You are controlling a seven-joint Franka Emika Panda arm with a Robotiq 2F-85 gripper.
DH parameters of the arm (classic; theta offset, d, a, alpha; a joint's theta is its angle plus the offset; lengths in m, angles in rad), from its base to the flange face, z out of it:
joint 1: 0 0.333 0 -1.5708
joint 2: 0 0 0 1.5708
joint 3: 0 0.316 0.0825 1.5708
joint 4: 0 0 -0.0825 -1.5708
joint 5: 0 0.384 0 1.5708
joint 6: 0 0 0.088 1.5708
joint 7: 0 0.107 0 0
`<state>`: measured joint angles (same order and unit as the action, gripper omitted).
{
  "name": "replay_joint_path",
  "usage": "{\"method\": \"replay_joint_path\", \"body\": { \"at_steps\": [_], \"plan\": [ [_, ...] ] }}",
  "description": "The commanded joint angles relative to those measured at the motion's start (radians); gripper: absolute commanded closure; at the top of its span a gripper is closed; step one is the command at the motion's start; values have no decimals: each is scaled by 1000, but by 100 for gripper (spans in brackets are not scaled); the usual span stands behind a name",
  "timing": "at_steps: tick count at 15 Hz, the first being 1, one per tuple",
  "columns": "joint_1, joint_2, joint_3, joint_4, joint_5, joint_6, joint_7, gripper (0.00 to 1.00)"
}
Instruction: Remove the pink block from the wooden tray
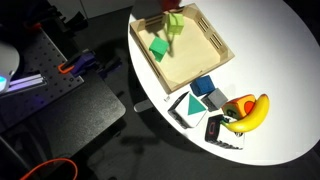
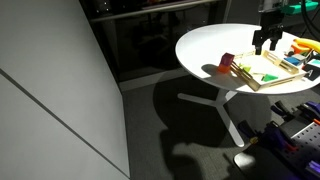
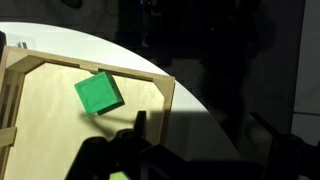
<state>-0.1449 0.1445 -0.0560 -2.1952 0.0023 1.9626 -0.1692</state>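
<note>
Wooden tray (image 1: 217, 34): light tan, square, shallow, raised rims; on white desk (image 1: 282, 100).
Pink block: at tray corner.
Tool (image 2: 264, 47): released, empty, over tray.

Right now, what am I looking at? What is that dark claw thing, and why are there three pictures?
That claw is a gripper, the "hand" at the end of a robot arm that a person steers from a distance. Two pictures come from cameras standing around the room. The third comes from a camera on the robot's wrist, looking down past its fingers.

The gripper hangs over a wooden tray on a round white table. A green block lies in the tray. Beside the tray are a banana, a blue block and other small things. A reddish block sits at one tray corner, but I can't tell if it is inside. The fingers look spread open, holding nothing.
</note>
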Motion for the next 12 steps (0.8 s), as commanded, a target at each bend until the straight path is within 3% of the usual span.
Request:
{"method": "replay_joint_path", "body": {
  "at_steps": [1,12],
  "plan": [
    [26,-124,-18,-103,-46,35,107,0],
    [24,-292,-18,-259,-79,235,193,0]
  ]
}}
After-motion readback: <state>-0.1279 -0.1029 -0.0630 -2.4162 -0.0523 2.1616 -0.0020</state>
